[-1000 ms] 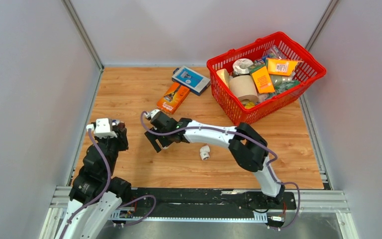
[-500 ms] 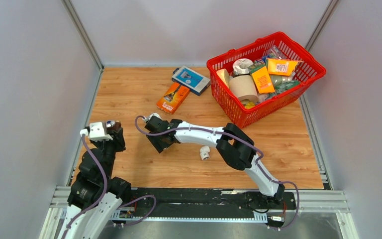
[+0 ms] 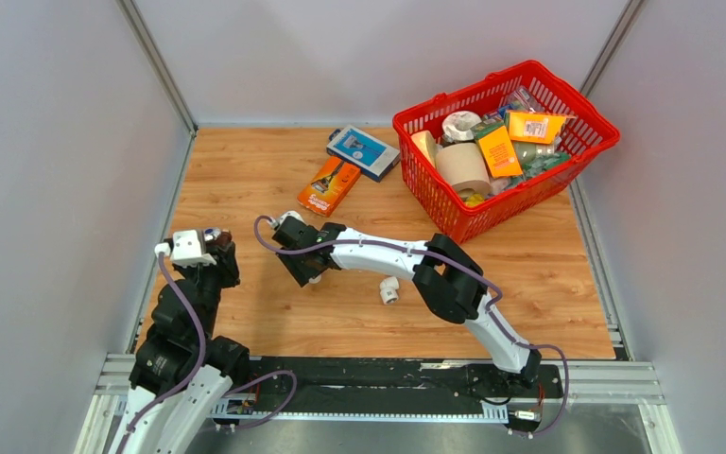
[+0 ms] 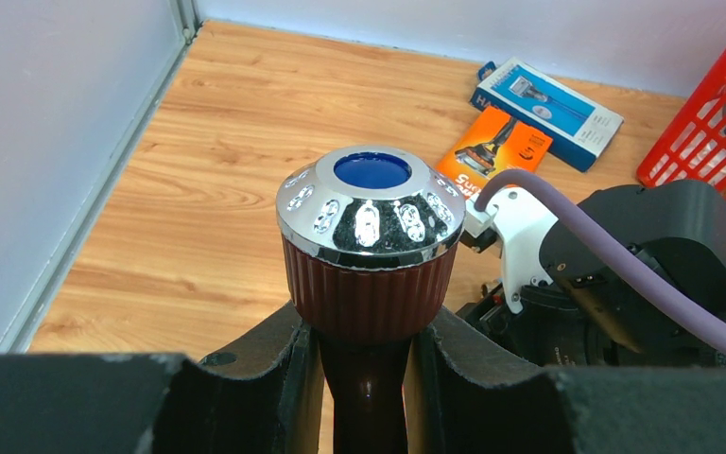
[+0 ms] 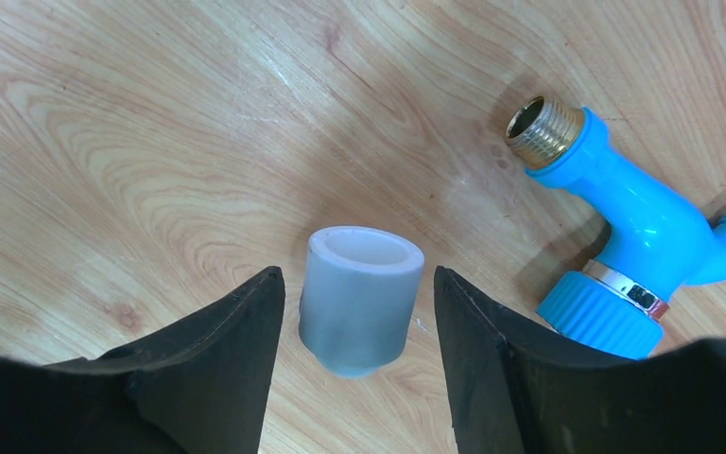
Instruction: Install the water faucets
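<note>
My left gripper (image 4: 364,326) is shut on the stem of the dark brown faucet (image 4: 369,274) and holds it upright, with its chrome cap and blue dot on top. In the top view this gripper (image 3: 208,244) is at the left, above the table. My right gripper (image 5: 357,276) is open, with a jaw on each side of a short white pipe fitting (image 5: 359,303) that stands on the table and touches neither jaw. The light blue faucet (image 5: 624,227) with a brass-coloured threaded end lies just right of it. In the top view the right gripper (image 3: 301,272) is left of centre and the blue faucet is hidden.
A second white fitting (image 3: 389,290) lies under the right forearm. An orange box (image 3: 329,185) and a blue box (image 3: 363,151) lie further back. A red basket (image 3: 416,128) full of goods stands at the back right. Grey walls close in the left, back and right.
My right gripper has moved a little left and lower. My left gripper has shifted slightly left and to the front, still holding the brown faucet.
</note>
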